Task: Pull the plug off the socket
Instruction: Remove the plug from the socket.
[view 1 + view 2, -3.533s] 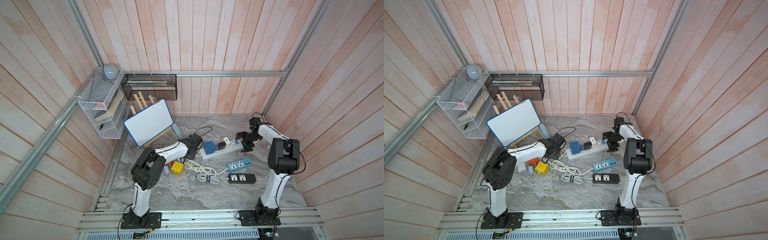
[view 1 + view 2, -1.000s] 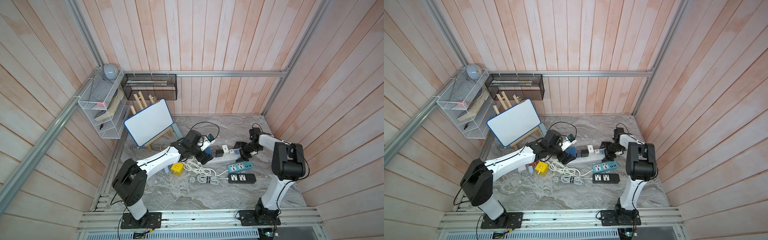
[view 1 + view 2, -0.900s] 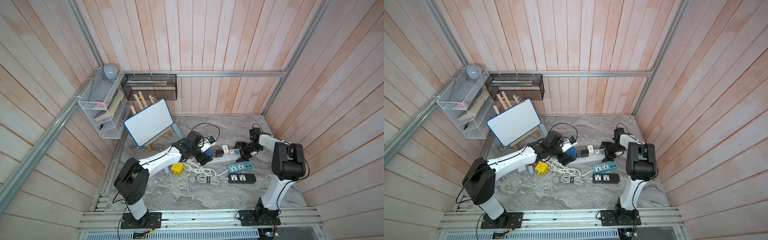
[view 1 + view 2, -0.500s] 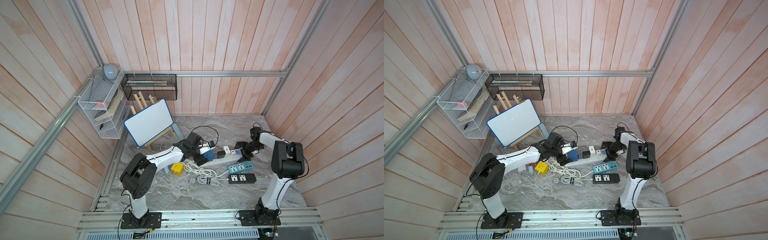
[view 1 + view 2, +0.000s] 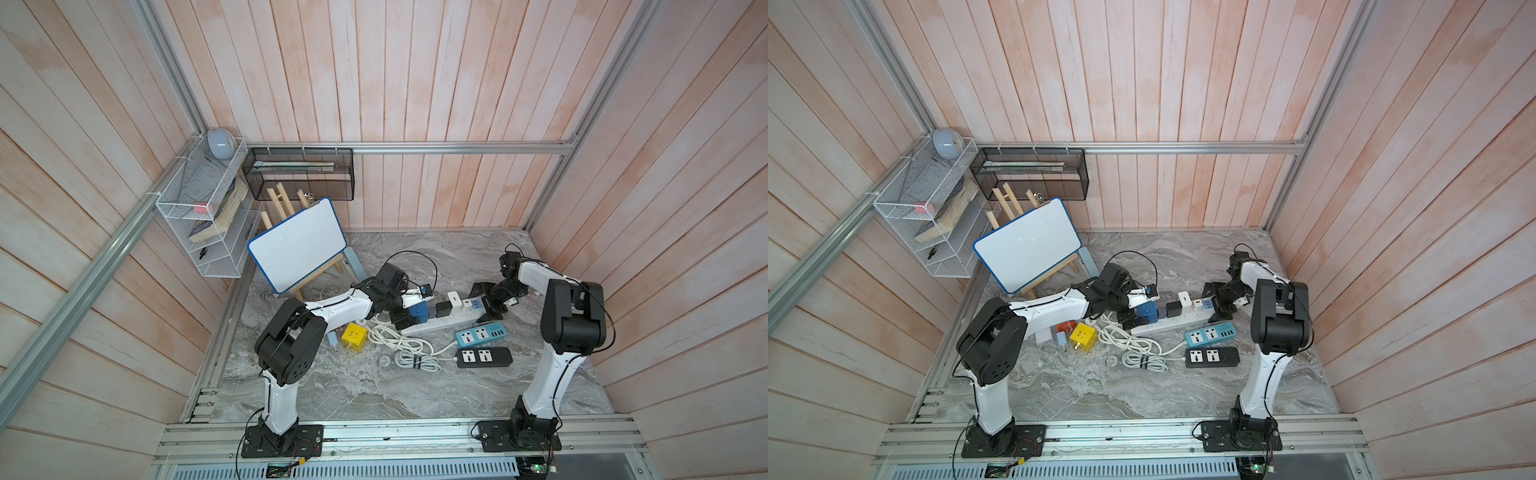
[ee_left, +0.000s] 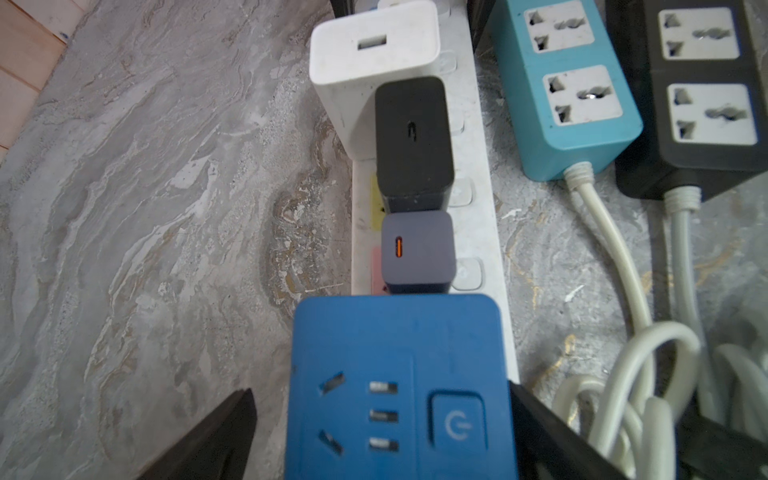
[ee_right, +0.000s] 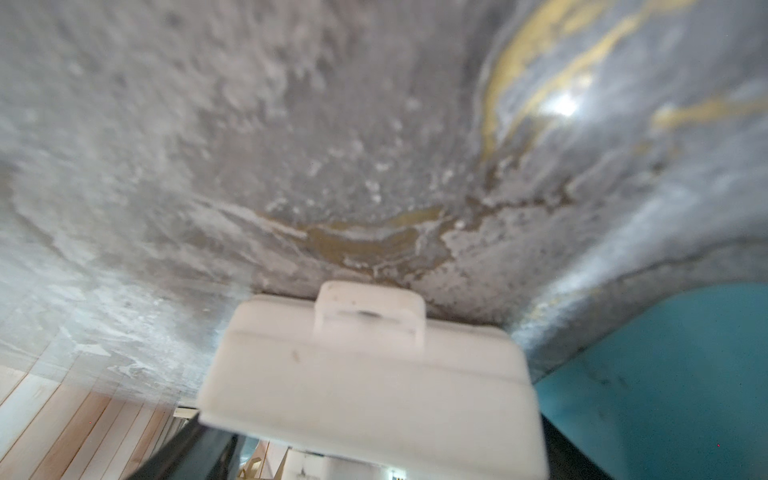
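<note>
Marble tabletop [image 5: 374,386], wood-panelled walls [image 5: 415,83], and all eyes on the blue plug [image 6: 399,386], seated in the white power strip [image 5: 451,322] at its left-arm end, mid-table. Over it the left gripper [image 6: 382,436] straddles, jaws spread wide, one finger clearly off its side. Opposite, the right gripper [image 7: 374,453] is clamped on the strip's other end. Next along sit a grey charger [image 6: 417,249] and a black charger [image 6: 411,137]; a teal strip [image 5: 480,336] lies alongside.

Blue plug [image 6: 399,386] and power strip [image 6: 478,232] look like smooth matt plastic.
</note>
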Controlling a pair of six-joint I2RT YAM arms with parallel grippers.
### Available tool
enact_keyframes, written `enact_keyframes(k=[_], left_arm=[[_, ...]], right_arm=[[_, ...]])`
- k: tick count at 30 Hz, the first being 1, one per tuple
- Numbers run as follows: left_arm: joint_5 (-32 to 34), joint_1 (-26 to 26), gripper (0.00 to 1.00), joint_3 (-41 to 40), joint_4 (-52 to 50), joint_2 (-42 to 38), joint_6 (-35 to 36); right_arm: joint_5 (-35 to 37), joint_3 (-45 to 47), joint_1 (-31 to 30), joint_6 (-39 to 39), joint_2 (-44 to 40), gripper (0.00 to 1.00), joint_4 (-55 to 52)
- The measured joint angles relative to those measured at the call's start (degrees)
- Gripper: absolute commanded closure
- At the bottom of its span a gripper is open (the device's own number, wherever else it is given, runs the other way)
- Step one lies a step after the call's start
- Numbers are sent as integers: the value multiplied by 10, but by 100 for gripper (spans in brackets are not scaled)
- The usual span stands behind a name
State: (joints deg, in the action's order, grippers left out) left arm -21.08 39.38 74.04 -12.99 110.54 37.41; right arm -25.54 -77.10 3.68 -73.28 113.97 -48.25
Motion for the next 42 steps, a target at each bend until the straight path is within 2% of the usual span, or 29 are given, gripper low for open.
enact_keyframes(k=[13,20,25,27,28,32,34,40,42], left_arm=[[-87,-18,15,5,2,16,2],[-101,-17,29,5,4,18,-10],[-102,-17,50,6,5,18,-22],[-102,-17,51,6,5,18,-25],[-102,-17,57,6,5,18,-25],[-101,-16,92,6,5,18,-26],[-100,-16,100,6,5,18,-28],[-97,-16,100,8,4,18,-38],[-97,-15,100,10,3,18,-41]], right_arm=[[0,-7,0,0,4,44,-8],[4,-10,-1,1,5,44,-10],[7,-10,-2,2,5,45,-10],[8,-10,-3,2,5,46,-10],[8,-10,-3,2,5,50,-10],[10,-10,-4,0,5,62,-9],[12,-10,-5,-2,5,71,-9],[15,-9,-6,-6,4,99,-7],[17,-6,-7,-7,2,100,-4]])
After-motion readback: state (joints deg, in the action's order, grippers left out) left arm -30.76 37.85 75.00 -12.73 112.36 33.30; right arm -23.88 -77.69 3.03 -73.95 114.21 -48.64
